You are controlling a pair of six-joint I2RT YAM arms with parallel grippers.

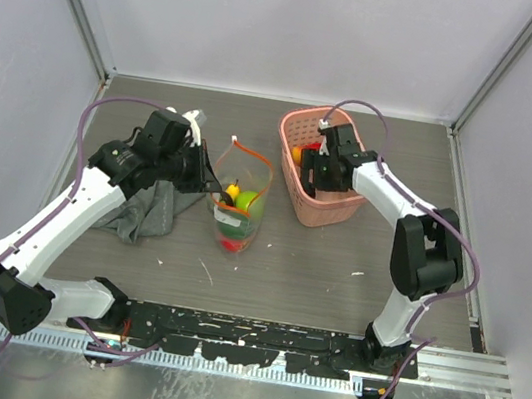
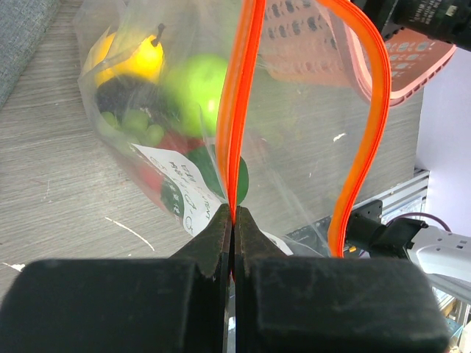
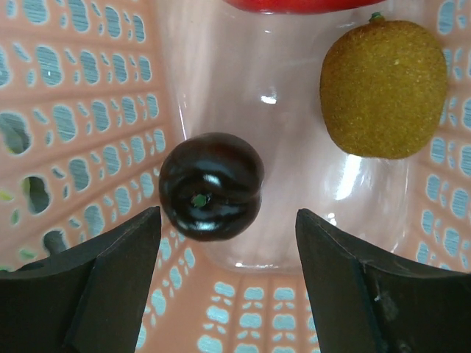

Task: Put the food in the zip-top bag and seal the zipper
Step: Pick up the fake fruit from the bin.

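The clear zip-top bag (image 1: 240, 206) lies mid-table, holding a yellow fruit, a green apple (image 2: 195, 92), green grapes and other food. Its red-orange zipper (image 2: 239, 95) stands open in two strips. My left gripper (image 1: 209, 189) is shut on one zipper strip at the bag's mouth (image 2: 233, 213), holding it up. My right gripper (image 1: 319, 173) is open inside the pink basket (image 1: 330, 210). In the right wrist view it hovers (image 3: 228, 243) just above a dark plum (image 3: 211, 187), which sits between the jaws and nearer the left one. A brown kiwi (image 3: 383, 88) lies beyond, and a red fruit (image 3: 294, 4) shows at the top edge.
A grey cloth (image 1: 148, 206) lies under the left arm. The pink basket's perforated walls (image 3: 73, 110) close in around the right gripper. A black rail (image 1: 243, 343) runs along the table's near edge.
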